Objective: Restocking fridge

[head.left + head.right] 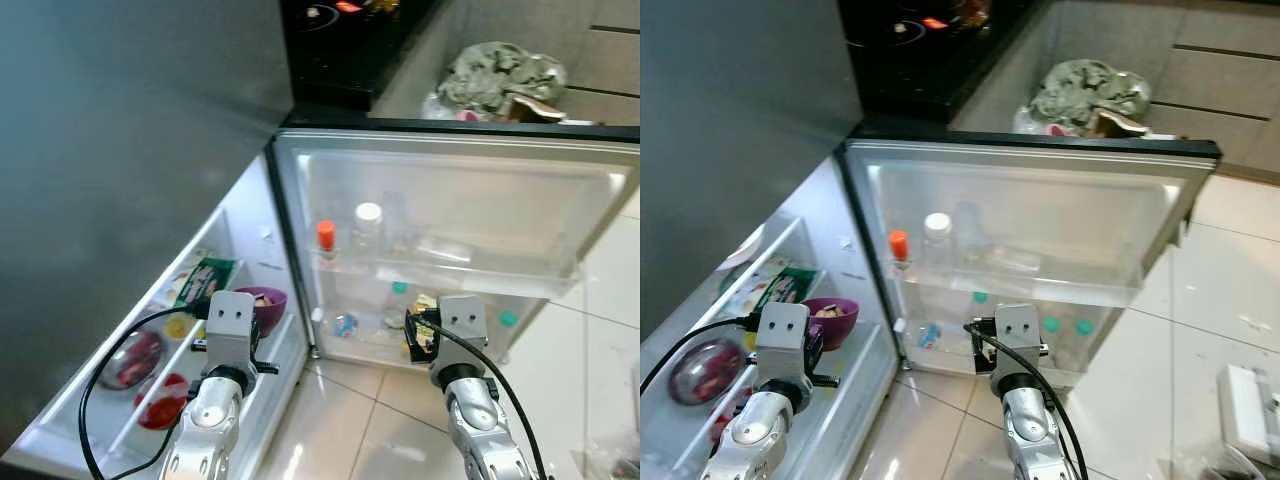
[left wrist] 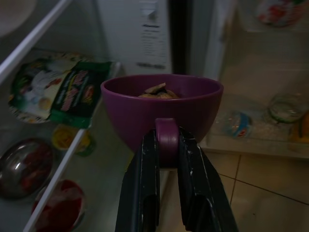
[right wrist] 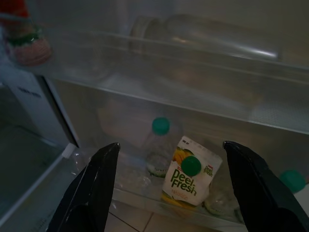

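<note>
The left gripper (image 2: 168, 193) is clamped on the handle of the purple bowl (image 2: 161, 108), which sits low and left of centre in the left eye view, over the open fridge's shelf; it looks rigid and light, but its loose contents could spill if tipped, so the handle grip seems sound. The right gripper (image 3: 176, 193) is spread wide and empty before the door shelf's juice carton (image 3: 188, 176), which reads "Peel Fresh".

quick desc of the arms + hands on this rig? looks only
Two silver metallic arms with rounded, jointed segments. Each wrist carries a pale grey boxy block with two small dark dots. A black cable loops beside each arm. The left hand and right hand each have two long, matte black, tapering fingers.
</note>
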`<state>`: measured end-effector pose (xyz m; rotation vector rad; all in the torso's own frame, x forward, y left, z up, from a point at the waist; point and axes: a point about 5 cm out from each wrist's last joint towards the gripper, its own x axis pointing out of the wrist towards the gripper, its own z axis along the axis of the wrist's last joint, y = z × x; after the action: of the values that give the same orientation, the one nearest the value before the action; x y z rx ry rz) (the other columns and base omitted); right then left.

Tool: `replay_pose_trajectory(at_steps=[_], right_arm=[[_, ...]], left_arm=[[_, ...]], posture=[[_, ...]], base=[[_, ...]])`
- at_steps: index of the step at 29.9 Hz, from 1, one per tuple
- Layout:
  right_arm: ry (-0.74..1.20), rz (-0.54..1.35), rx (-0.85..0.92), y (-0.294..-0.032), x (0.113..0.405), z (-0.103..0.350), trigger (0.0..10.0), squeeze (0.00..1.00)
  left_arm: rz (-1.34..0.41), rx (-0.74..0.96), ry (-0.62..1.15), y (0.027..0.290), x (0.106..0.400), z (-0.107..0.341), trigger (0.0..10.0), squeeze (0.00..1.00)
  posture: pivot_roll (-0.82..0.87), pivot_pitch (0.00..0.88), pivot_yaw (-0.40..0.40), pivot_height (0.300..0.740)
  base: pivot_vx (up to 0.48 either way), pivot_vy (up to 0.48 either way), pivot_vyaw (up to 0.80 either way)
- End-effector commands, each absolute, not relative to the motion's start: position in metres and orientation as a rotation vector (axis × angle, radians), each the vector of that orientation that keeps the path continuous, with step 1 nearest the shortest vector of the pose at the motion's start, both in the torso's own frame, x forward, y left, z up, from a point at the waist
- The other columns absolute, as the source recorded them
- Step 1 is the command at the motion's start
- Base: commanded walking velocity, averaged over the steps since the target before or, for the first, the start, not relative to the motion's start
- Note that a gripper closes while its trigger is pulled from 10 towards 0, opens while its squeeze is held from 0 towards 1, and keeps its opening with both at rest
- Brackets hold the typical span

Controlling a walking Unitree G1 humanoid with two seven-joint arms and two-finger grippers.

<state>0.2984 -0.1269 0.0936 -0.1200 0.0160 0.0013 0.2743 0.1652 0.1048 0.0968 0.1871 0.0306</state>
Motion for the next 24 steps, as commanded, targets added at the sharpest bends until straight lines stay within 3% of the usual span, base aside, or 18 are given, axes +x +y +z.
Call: replay_pose_trajectory(at_steps=[1,7,24], right_arm=[[0.070,-0.042,-0.141,-0.133,0.296,0.084,10.0,0.00],[0.091,-0.117,-0.169,-0.145,0.296,0.081,10.0,0.00],[0.094,-0.133,-0.175,-0.145,0.298,0.081,10.0,0.00]], left_arm=[[0.036,0.092,0.196,0.167,0.271,0.101,10.0,0.00],[0.034,0.094,0.200,0.167,0.271,0.101,10.0,0.00],[0.030,0.103,0.212,0.168,0.272,0.099,10.0,0.00]], posture=[[-0.01,0.177,0.070,0.710],[-0.01,0.174,0.073,0.710],[-0.01,0.164,0.076,0.710]], base=[[0.000,0.000,0.80],[0.000,0.000,0.80],[0.000,0.000,0.80]])
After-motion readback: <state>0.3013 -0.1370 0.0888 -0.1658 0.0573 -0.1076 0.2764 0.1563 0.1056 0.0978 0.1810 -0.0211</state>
